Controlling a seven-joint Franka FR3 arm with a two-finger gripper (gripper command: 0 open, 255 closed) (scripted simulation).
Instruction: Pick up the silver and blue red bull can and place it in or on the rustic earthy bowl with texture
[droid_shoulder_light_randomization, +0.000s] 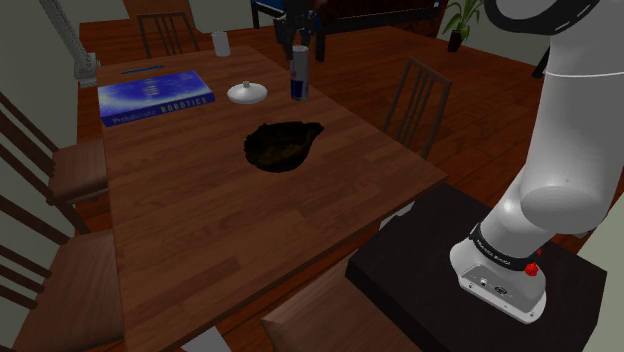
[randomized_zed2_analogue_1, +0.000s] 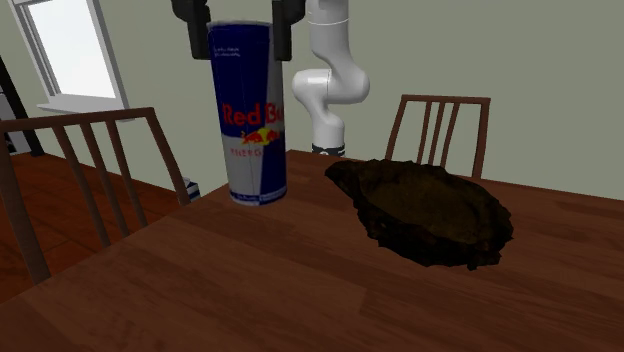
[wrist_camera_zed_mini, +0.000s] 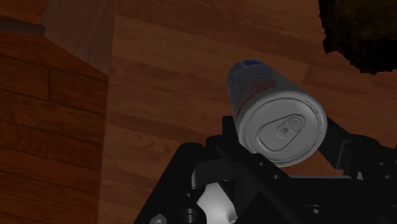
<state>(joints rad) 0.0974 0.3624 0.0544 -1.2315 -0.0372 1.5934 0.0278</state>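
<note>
Dark wood table in a house room, chairs pulled in around it; that is where I am working. The Red Bull can, silver and blue with red lettering, stands upright near the table's far end in the shoulder view. The gripper straddles its top. From the second exterior view and the wrist view I read the two black fingers as clamped on the can's sides just below the rim. Contact is hard to confirm at this angle. I cannot tell whether the base has left the wood.

My judgement is that the grasp is made or nearly so, and the lift, the carry and the release are all left to do.

The bowl, dark, rough and irregular in outline, lies empty near the can, toward the arm's stand. The tabletop between them is bare, so I expect a short, unobstructed carry.

A small white round dish sits just beside the can on the shoulder view's left. Farther that way lies a blue book, with a white cup behind it. None of these lies on the path. The bowl's uneven floor may let the tall can tip once released.
</note>
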